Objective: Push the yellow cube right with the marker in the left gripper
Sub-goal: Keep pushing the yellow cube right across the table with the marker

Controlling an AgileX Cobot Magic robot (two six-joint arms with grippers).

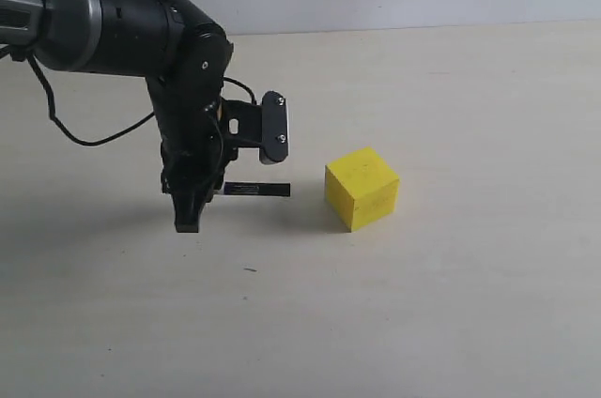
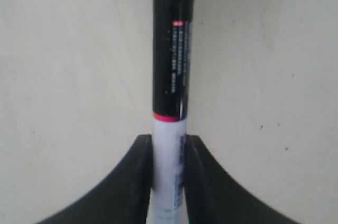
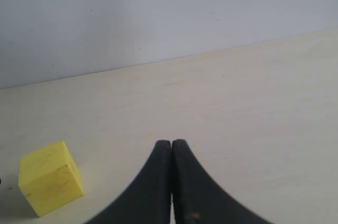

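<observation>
My left gripper (image 1: 191, 215) hangs low over the pale table, fingers pointing down, shut on the marker (image 1: 256, 190). The marker lies level, its black end pointing right toward the yellow cube (image 1: 362, 188), with a small gap between tip and cube. In the left wrist view the marker (image 2: 171, 76) runs straight out from between the fingers of the left gripper (image 2: 168, 142), which clamp its white barrel; a red ring separates white from the black part. The cube is out of that view. My right gripper (image 3: 171, 143) is shut on nothing, and the yellow cube (image 3: 50, 177) rests off to its side.
The pale wooden table (image 1: 451, 304) spreads all round the cube. A plain grey-white wall (image 3: 158, 12) rises behind the table's far edge. The left arm's black cables (image 1: 84, 135) loop down on the left.
</observation>
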